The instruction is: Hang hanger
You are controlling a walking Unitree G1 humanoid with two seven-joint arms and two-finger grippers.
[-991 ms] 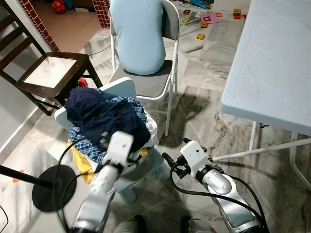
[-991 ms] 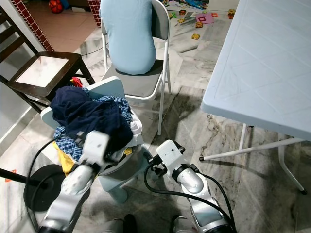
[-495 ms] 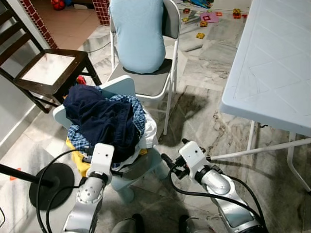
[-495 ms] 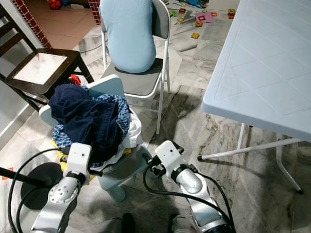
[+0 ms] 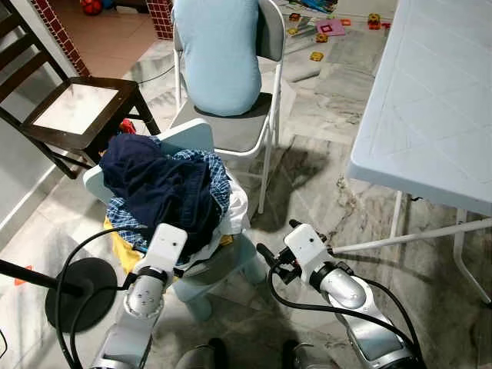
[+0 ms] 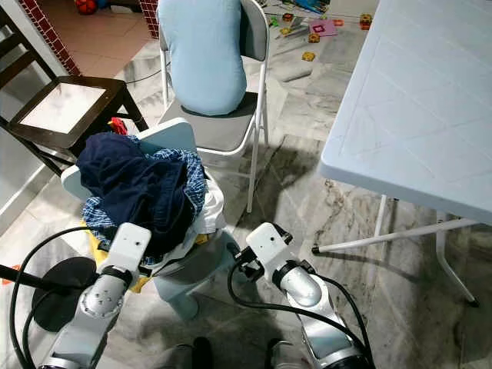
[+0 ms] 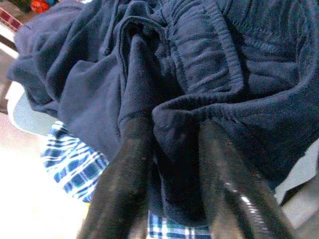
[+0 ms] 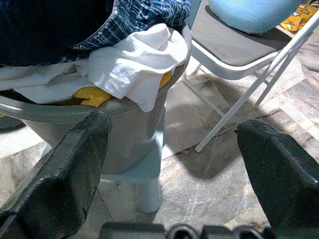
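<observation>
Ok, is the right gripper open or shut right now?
Open: the right gripper has its two black fingers spread wide apart, holding nothing, facing the grey basin.

navy garment: soft matt knit cloth; floor: glossy marble; table: matt plastic.

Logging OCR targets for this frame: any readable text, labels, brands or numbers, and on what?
None readable. No print shows on the navy garment, the checked cloth, the white cloth, the white table or the folding chair. The toys on the floor are too small to read.
</observation>
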